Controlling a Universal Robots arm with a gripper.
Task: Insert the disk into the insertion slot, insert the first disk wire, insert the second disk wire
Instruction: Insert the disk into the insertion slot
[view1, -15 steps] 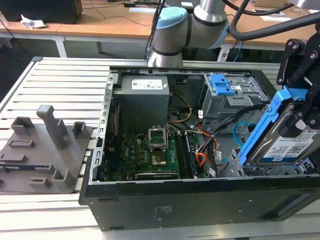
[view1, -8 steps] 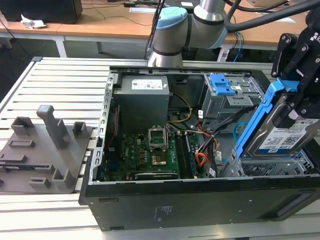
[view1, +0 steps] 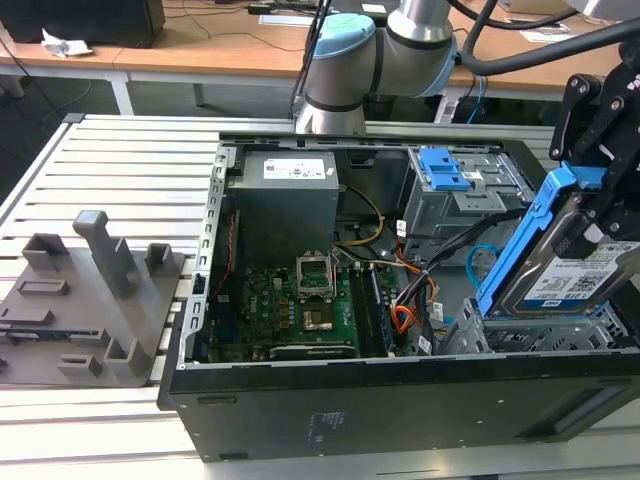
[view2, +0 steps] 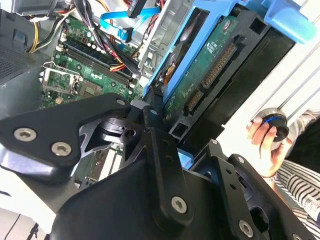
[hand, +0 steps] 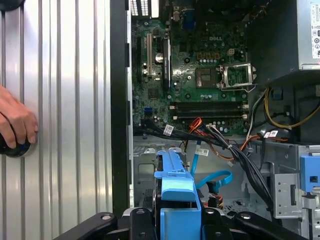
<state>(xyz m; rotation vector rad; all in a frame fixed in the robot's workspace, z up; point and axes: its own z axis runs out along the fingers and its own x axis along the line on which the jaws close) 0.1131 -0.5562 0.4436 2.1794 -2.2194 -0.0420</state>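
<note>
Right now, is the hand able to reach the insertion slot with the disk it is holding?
Probably yes. In the exterior view the hand holds the disk tilted over the insertion slot, with nothing seen between them; the cables lie beside the slot, toward the exterior view's left.

Silver metal disk, glossy blue plastic carrier, matt grey ribbed metal table

The disk seemingly hides most of the insertion slot beneath.
</note>
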